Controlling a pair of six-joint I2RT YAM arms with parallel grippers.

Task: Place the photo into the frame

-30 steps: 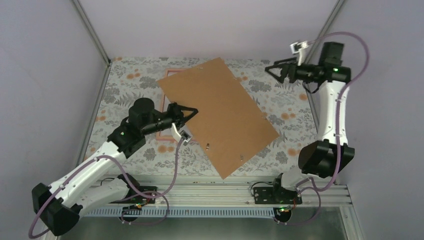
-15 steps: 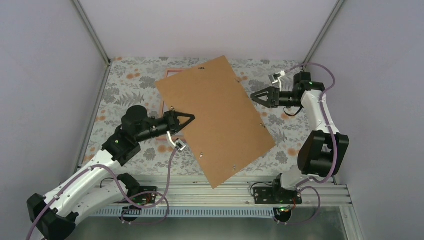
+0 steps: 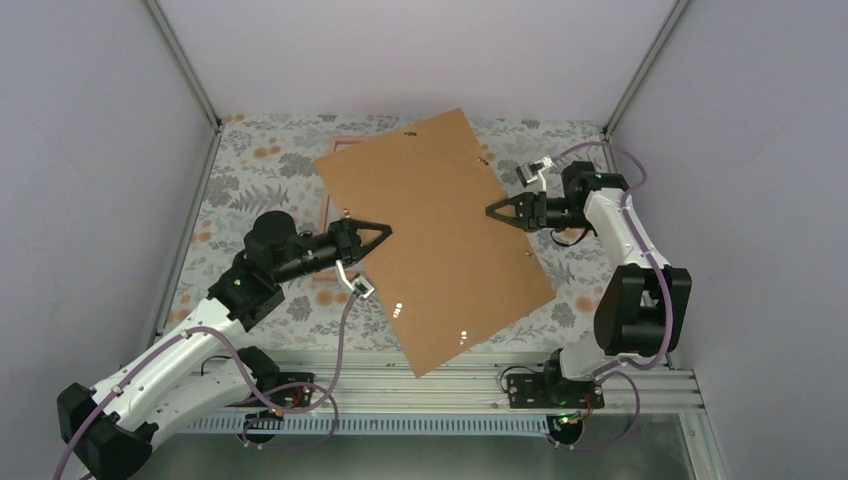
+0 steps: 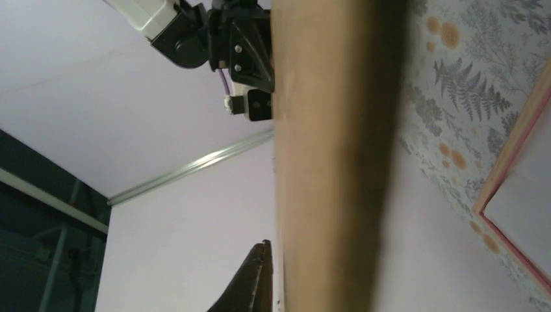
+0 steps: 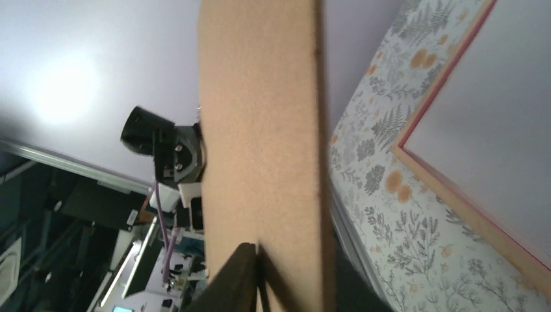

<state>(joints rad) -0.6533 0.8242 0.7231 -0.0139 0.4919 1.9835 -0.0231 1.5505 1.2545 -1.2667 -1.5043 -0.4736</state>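
Note:
The pink frame (image 3: 327,205) lies flat on the floral cloth, mostly covered from above by a large brown backing board (image 3: 440,240) held tilted over it. My left gripper (image 3: 385,232) is shut on the board's left edge, and my right gripper (image 3: 490,211) is shut on its right edge. In the left wrist view one dark finger (image 4: 260,273) lies along the board (image 4: 331,162), with the frame's (image 4: 513,195) corner below. In the right wrist view my gripper (image 5: 255,248) pinches the board (image 5: 260,130) above the frame (image 5: 448,84). The photo is hidden.
A floral cloth (image 3: 250,170) covers the table. Pale walls with metal corner posts (image 3: 185,65) close in the left, back and right sides. A metal rail (image 3: 420,380) carrying both arm bases runs along the near edge.
My right arm swung down from the back right corner and closed on the board's right edge. The board turned slightly and its near corner moved left. The left gripper kept its hold.

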